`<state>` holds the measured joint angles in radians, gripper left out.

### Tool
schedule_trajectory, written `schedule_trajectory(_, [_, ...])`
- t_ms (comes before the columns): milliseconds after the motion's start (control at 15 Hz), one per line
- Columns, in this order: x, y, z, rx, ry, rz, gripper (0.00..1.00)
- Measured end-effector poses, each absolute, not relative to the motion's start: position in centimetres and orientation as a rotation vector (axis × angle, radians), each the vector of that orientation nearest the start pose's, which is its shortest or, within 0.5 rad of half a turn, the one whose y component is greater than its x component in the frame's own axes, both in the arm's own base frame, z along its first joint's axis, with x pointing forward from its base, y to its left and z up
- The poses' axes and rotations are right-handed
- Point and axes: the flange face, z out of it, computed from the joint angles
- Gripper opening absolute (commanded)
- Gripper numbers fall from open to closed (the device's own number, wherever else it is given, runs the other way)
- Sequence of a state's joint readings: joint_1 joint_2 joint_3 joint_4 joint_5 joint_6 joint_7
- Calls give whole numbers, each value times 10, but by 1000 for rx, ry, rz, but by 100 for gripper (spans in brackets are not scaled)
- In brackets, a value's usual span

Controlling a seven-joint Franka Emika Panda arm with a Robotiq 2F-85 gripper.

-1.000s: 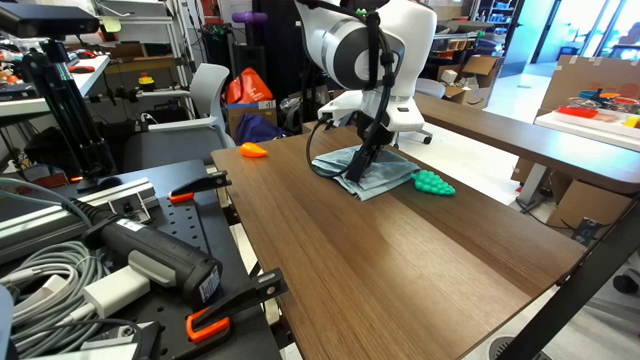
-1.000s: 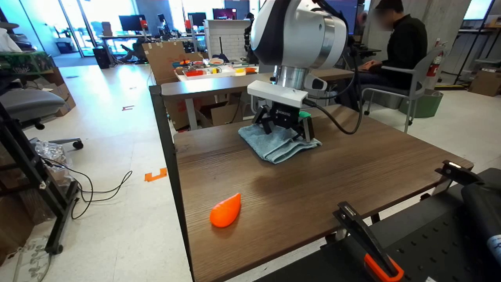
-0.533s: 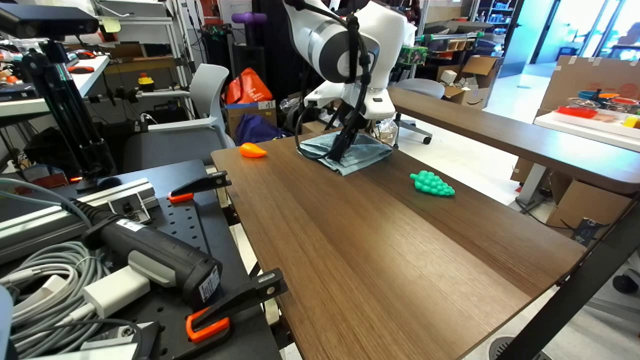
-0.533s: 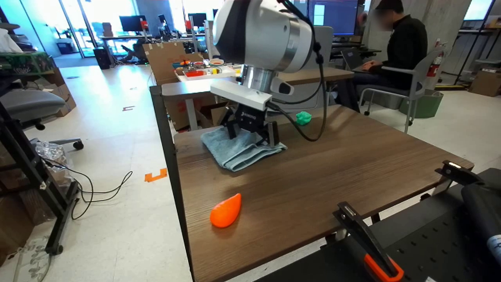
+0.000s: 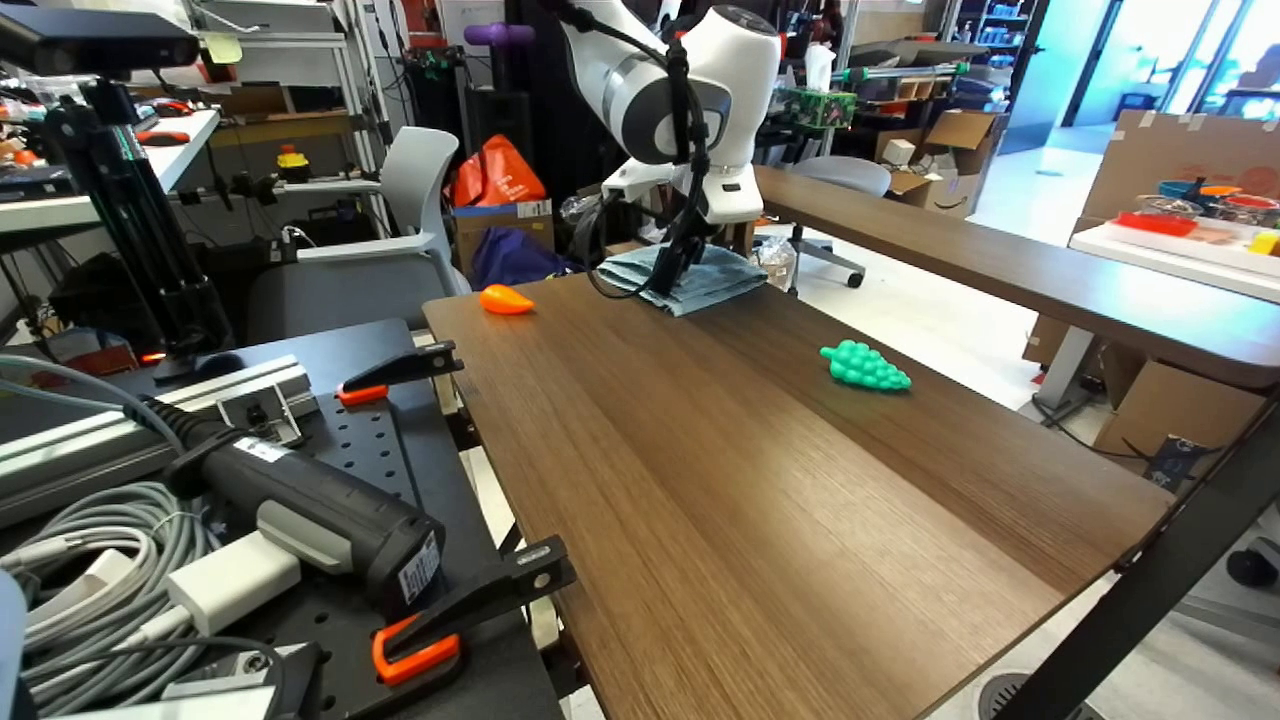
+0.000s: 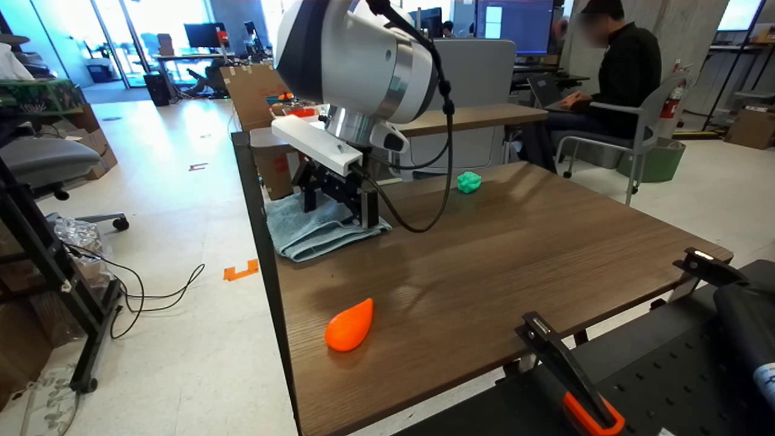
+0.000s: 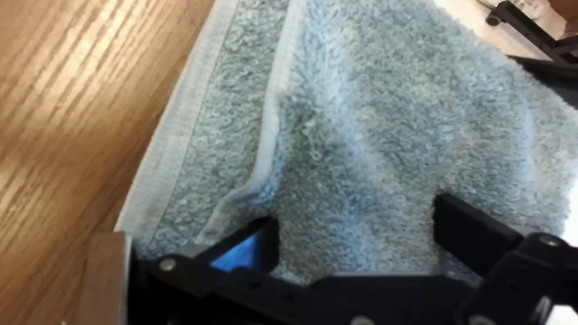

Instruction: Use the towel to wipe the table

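The towel (image 5: 725, 279) is a pale grey-blue folded cloth, lying rumpled on the dark brown table (image 5: 750, 500). It lies by the table's end edge, also in an exterior view (image 6: 300, 237). In the wrist view the towel (image 7: 384, 113) fills most of the picture, with bare table (image 7: 67, 113) at the left and floor beyond its far edge. My gripper (image 6: 339, 218) is over the towel with its fingers pointing down. In the wrist view the gripper's fingers (image 7: 354, 230) are wide apart, their tips touching or pressing on the cloth; no fold is pinched between them.
A bright green grape-like object (image 5: 865, 366) and an orange drop-shaped object (image 6: 349, 327) lie on the table. A black bench (image 5: 350, 450) with clamps (image 5: 470, 600) stands along one side. A black post (image 6: 260, 254) rises at the table's end. A cable loop (image 6: 418, 227) hangs from the arm.
My gripper and the towel have moved together across the table to its end edge, away from the green object, which is now uncovered. The orange and green objects have not moved.
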<state>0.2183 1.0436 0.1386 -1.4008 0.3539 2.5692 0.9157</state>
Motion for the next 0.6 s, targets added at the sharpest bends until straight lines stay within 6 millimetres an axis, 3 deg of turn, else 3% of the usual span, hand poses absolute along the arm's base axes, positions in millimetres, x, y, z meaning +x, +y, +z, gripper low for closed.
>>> schedule_trajectory(333, [678, 217, 88, -2600, 1169, 119, 100])
schedule_trajectory(600, [651, 164, 96, -2804, 1023, 77, 100])
